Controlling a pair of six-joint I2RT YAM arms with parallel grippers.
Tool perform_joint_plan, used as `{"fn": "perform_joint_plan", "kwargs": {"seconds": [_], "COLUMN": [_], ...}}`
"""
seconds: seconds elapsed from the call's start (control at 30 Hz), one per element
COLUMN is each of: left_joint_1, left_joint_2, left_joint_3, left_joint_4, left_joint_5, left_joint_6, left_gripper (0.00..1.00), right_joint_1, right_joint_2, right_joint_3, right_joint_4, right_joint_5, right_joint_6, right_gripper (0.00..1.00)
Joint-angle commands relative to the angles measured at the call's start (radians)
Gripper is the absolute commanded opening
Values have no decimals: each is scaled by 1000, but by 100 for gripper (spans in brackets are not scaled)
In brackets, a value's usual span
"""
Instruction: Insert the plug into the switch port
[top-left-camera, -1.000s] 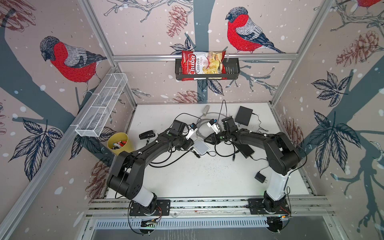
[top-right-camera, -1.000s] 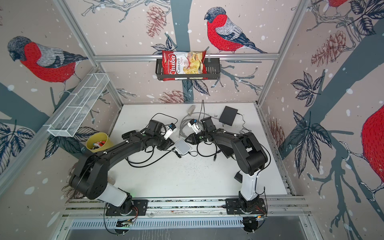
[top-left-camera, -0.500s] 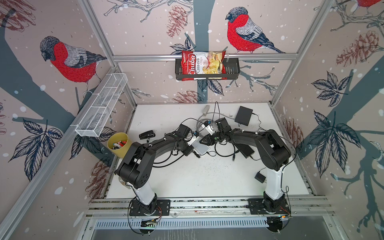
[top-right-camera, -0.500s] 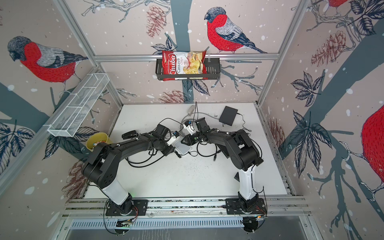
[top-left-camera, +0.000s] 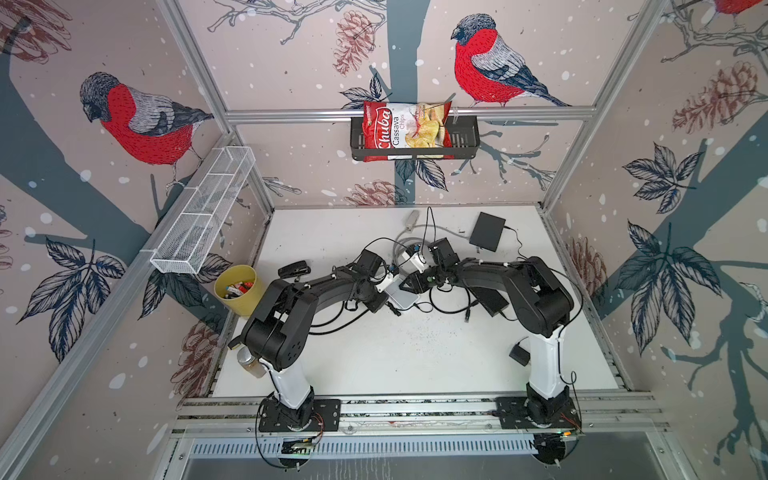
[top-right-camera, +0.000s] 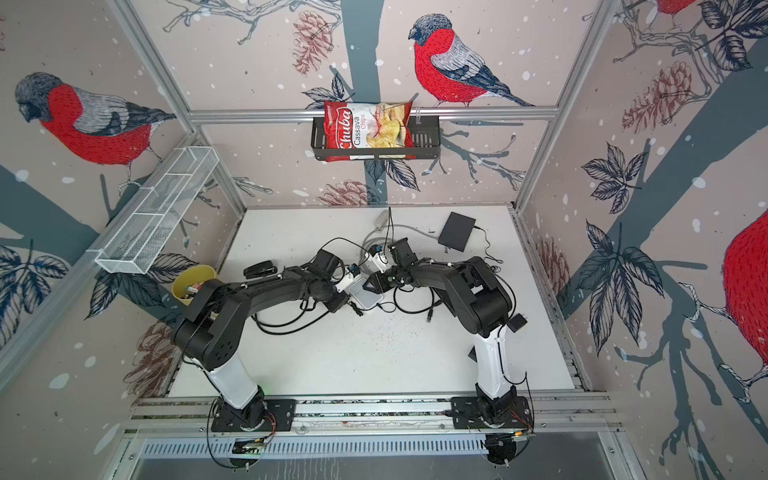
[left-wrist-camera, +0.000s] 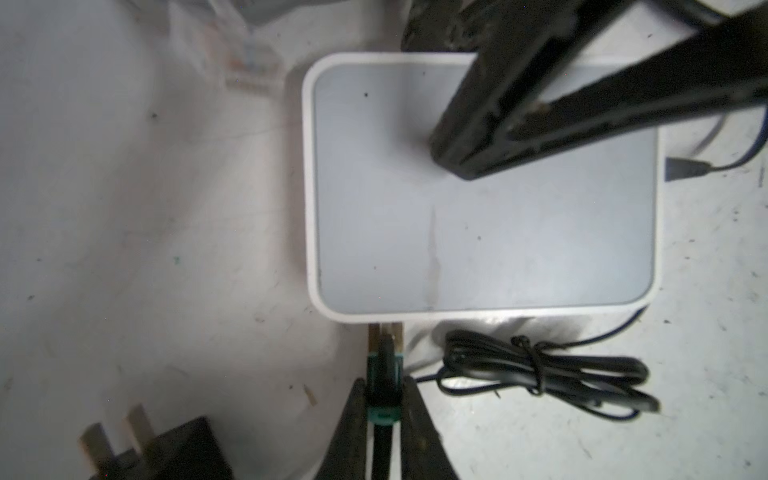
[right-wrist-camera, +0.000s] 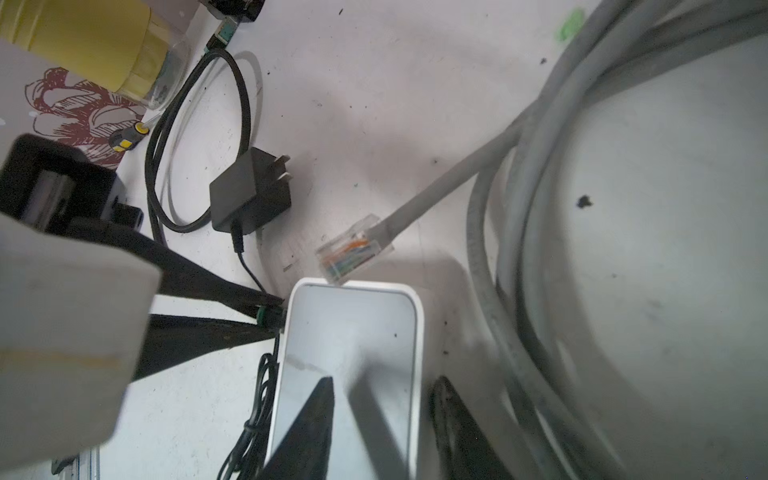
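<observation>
The switch (left-wrist-camera: 478, 208) is a flat white box with rounded corners, lying mid-table in both top views (top-left-camera: 402, 298) (top-right-camera: 365, 296). My left gripper (left-wrist-camera: 384, 399) is shut on the plug (left-wrist-camera: 384, 357), a small black plug with a green collar on a black lead. The plug's tip is pressed against the switch's side edge. The port itself is hidden. My right gripper (right-wrist-camera: 385, 382) stands open astride the opposite edge. One of its fingers (right-wrist-camera: 316, 419) rests on the switch's top face and the other sits on the table beside it.
A coiled grey network cable with a clear plug (right-wrist-camera: 353, 249) lies at one end of the switch. A black power adapter (right-wrist-camera: 249, 195), a tied black lead (left-wrist-camera: 540, 370), a yellow cup (top-left-camera: 239, 289) and a black box (top-left-camera: 487, 231) are nearby.
My left jaws have closed in on the plug, and the left arm has reached in to the switch's edge. The right gripper has shifted in over the switch with its jaws unchanged.
</observation>
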Motion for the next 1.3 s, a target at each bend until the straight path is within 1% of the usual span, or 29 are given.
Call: {"fn": "perform_joint_plan", "kwargs": {"seconds": [0.0, 0.17, 0.2, 0.37, 0.5, 0.57, 0.6, 0.73, 0.83, 0.9, 0.93, 0.97, 1.0, 1.03, 1.07, 1.1, 1.13, 1.17, 1.2, 1.23, 1.27], "left_joint_1": [-6, -10, -14, -18, -19, -19, -19, -19, -15, 2, 8, 17, 23, 25, 29, 33, 37, 42, 46, 50, 54], "left_joint_2": [3, 4, 7, 23, 19, 20, 23, 19, 10, -18, -32, -47, -62, -73, -86, -104, -122, -145, -168, -197, -228], "left_joint_3": [5, 3, 31, 51, 52, 48, 47, 37, 38, 38, 38, 37, 38, 38, 38, 36, 33, 29, 19, 15, -18], "left_joint_4": [42, 84, 92, 124, 157, 158, 147, 71, 4, -32, -43, -52, -62, -65, -68, -69, -65, -48, -16, 22, 85], "left_joint_5": [27, 33, 29, 32, 33, 31, 32, -2, -49, -25, -10, 11, 19, 20, 23, 38, 58, 77, 91, 94, 86], "left_joint_6": [8, 5, 5, 3, -4, -4, -1, 30, 66, 86, 90, 95, 97, 99, 98, 100, 100, 93, 78, 58, 26], "left_gripper": [11, 9, 8, 5, 5, 5, 7, 18, 32, 38, 42, 47, 52, 54, 57, 61, 70, 95, 97, 98, 98], "right_joint_1": [13, 34, 38, 60, 69, 59, 47, -11, -40, -51, -52, -57, -63, -67, -71, -75, -79, -82, -87, -92, -99], "right_joint_2": [14, 19, 15, 1, -3, -10, -11, -28, -58, -72, -77, -84, -89, -96, -108, -121, -134, -154, -178, -200, -233], "right_joint_3": [14, 14, 11, -7, -16, -29, -30, -20, -18, -8, -5, -6, -10, -14, -23, -33, -42, -52, -63, -75, -93], "right_joint_4": [-17, -39, -37, -42, -38, -18, -16, -25, -35, -63, -75, -84, -93, -99, -104, -107, -113, -122, -132, -134, -133], "right_joint_5": [-55, -103, -116, -163, -174, -170, -161, -122, -105, -81, -70, -58, -54, -51, -49, -45, -41, -30, -19, -6, 18], "right_joint_6": [-35, -68, -73, -92, -90, -76, -70, -52, -59, -75, -81, -87, -95, -102, -110, -114, -117, -121, -123, -121, -115], "right_gripper": [39, 38, 38, 38, 38, 38, 38, 39, 41, 43, 45, 53, 70, 97, 99, 99, 99, 99, 99, 99, 99]}}
